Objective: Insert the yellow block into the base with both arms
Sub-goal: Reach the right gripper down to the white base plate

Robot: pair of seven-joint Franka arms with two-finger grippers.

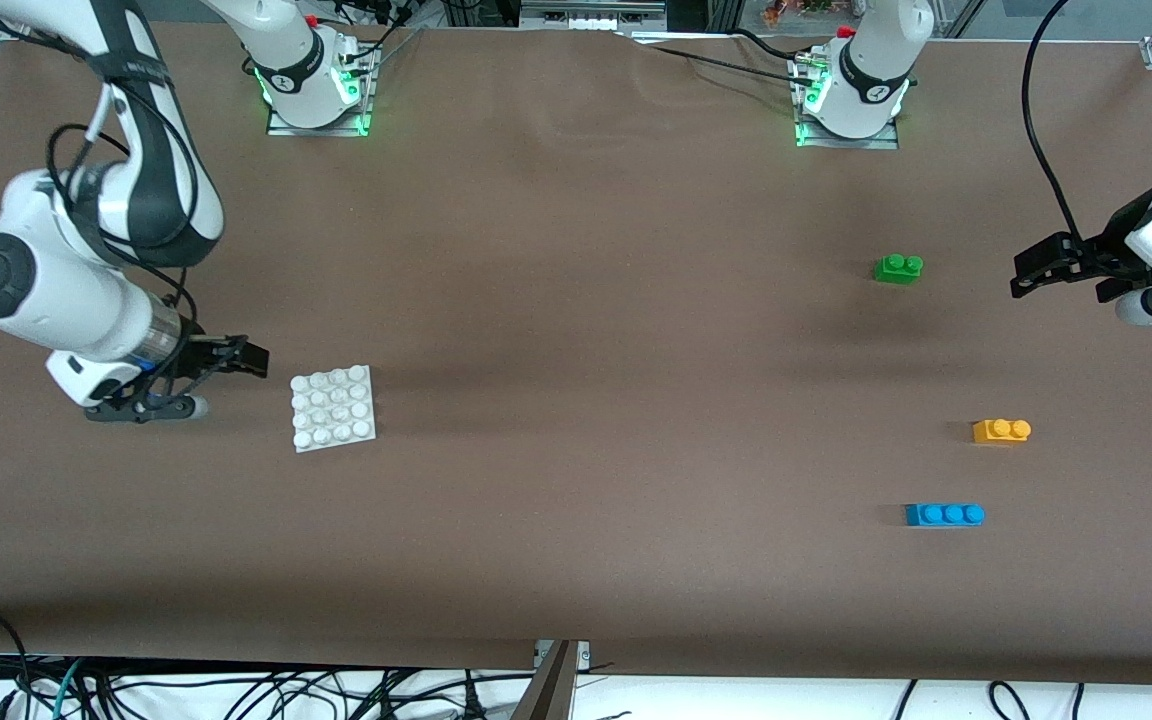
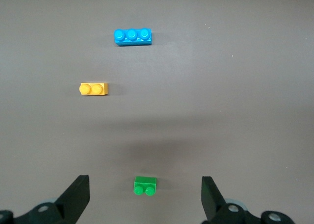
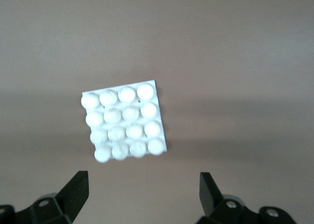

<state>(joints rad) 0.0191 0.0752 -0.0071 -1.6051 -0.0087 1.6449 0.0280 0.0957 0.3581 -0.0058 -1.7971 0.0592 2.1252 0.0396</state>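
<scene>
Orange-yellow two-stud plastic brick (image 1: 1001, 431) lies well clear of my left gripper's (image 1: 1024, 276) wide-open fingers, the green brick (image 1: 898, 268) nearer them, so I risk mis-grabbing; right gripper (image 1: 254, 358), fingers wide, hovers beside the white studded base plate (image 1: 334, 407).

Bench (image 1: 576, 420): plain matte brown. Base (image 1: 333, 408): white, 4x4 grid of round studs. Nearest the yellow block (image 1: 1001, 431) (orange-yellow, two studs): blue three-stud brick (image 1: 944, 514) and green two-stud brick (image 1: 898, 268).

Matt brown table cover (image 1: 576, 330) — yellow block (image 1: 1001, 431) and studded white base (image 1: 333, 407) look smooth plastic.
</scene>
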